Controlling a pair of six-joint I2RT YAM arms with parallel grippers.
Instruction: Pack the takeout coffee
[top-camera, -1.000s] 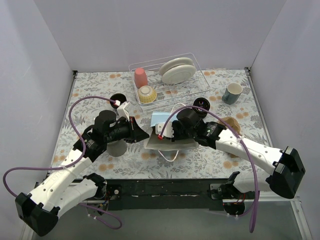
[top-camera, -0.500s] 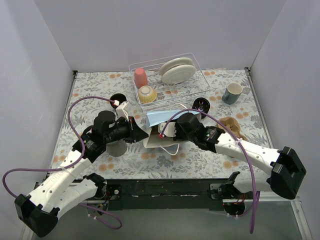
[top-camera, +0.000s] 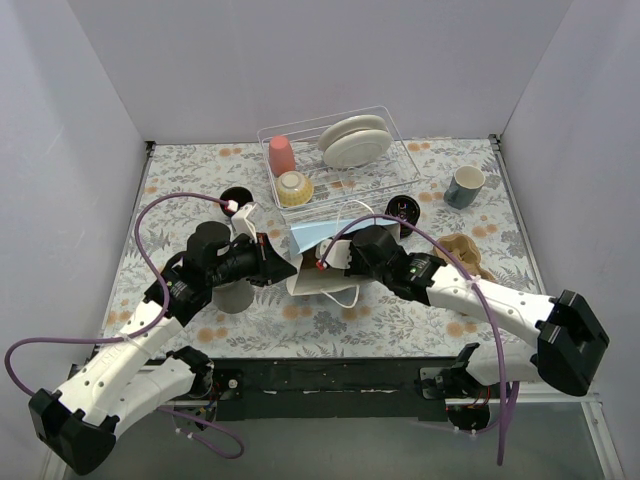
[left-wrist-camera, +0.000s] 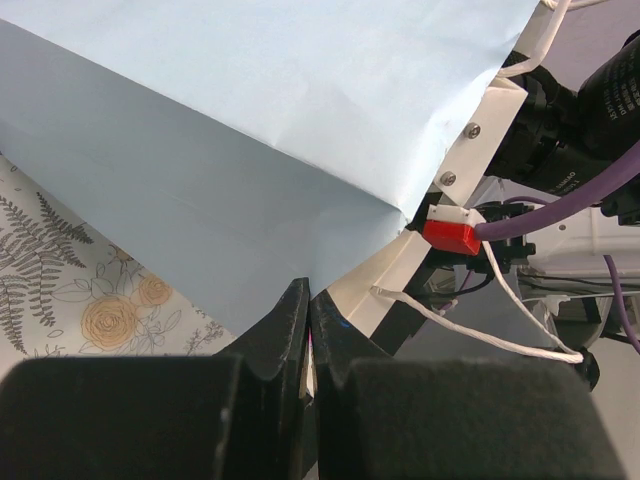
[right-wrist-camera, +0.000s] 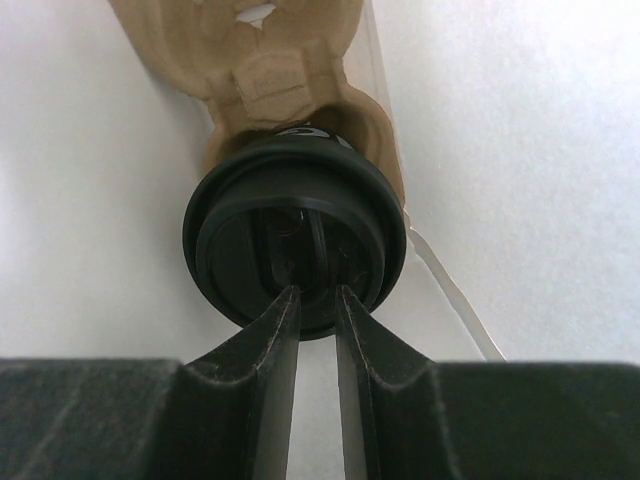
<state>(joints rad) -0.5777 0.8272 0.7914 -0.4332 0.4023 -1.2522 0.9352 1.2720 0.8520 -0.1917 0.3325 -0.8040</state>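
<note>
A paper bag (top-camera: 312, 236), blue outside and white inside, stands upright, open at the top, between my arms. My left gripper (top-camera: 285, 262) is shut on the bag's edge (left-wrist-camera: 250, 130), its fingertips (left-wrist-camera: 308, 300) pressed together on the paper. My right gripper (right-wrist-camera: 317, 292) reaches into the bag's white inside (right-wrist-camera: 500, 120) and is just above a black takeout coffee cup lid (right-wrist-camera: 250, 230), with nothing between its fingers. That cup sits in a brown pulp carrier (right-wrist-camera: 270, 80). Two more black cups stand on the table, one (top-camera: 236, 197) at the left and one (top-camera: 404, 209) behind the right arm.
A clear dish rack (top-camera: 400, 150) at the back holds a pink cup, a yellow bowl and plates. A blue-grey mug (top-camera: 465, 186) stands at the back right. A brown pulp piece (top-camera: 462, 250) lies beside the right arm. A grey round thing (top-camera: 235, 298) sits under the left arm.
My right gripper has moved slightly right and toward the back, inside the bag. The bag's blue flap has lifted and shifted left. My left gripper keeps its hold.
</note>
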